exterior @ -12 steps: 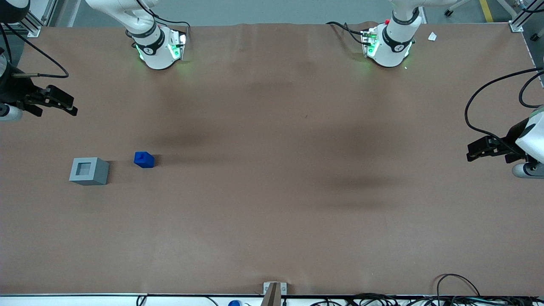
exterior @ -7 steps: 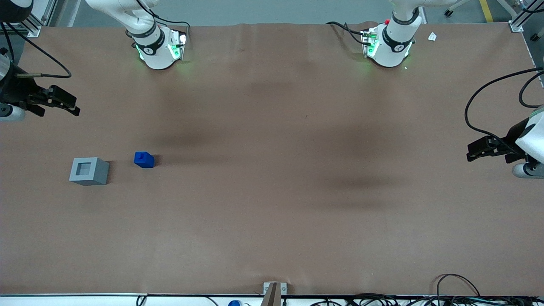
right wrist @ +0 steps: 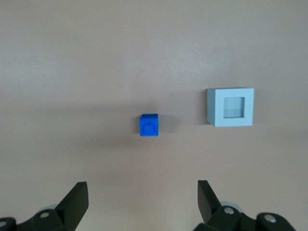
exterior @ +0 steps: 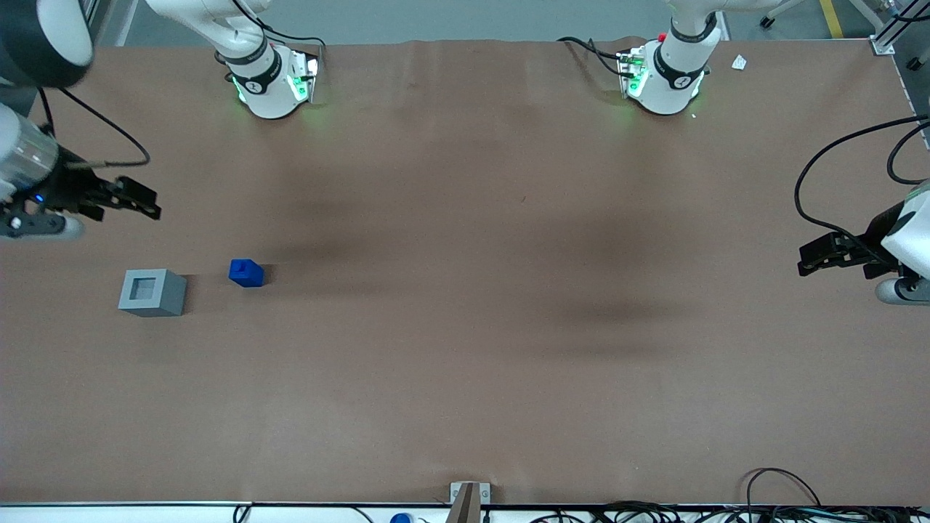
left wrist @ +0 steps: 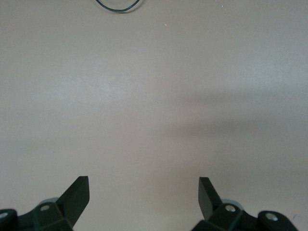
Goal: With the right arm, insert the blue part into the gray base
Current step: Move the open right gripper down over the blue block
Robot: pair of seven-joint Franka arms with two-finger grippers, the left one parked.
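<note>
Front view: the brown tabletop (exterior: 465,327) carries only two loose things, both toward the working arm's end. The blue part (exterior: 246,273) sits upright with its raised step on top, and the gray base (exterior: 152,292) stands just beside it, apart from it, socket facing up and slightly nearer the front camera. Bare tabletop lies between them; nothing blocks either one. Two white arm pedestals with green lights (exterior: 272,83) stand along the edge farthest from the camera, and a tangle of black cables (exterior: 763,508) runs along the nearest edge. A small white scrap (exterior: 739,62) lies at the parked arm's end.

The right arm (exterior: 29,152) reaches in from the working arm's end, a thin black cable looping from it. Its hand (exterior: 142,204) hangs above the tabletop, farther from the camera than the base, clear of both things. In the right wrist view the hand (right wrist: 143,202) has its fingers (right wrist: 77,199) spread wide with nothing between them; the blue part (right wrist: 148,125) and gray base (right wrist: 230,107) lie ahead of it, untouched.

Compared with half a second ago, the hand has come closer to the two parts and nearer the camera; the blue part and base have not moved.
</note>
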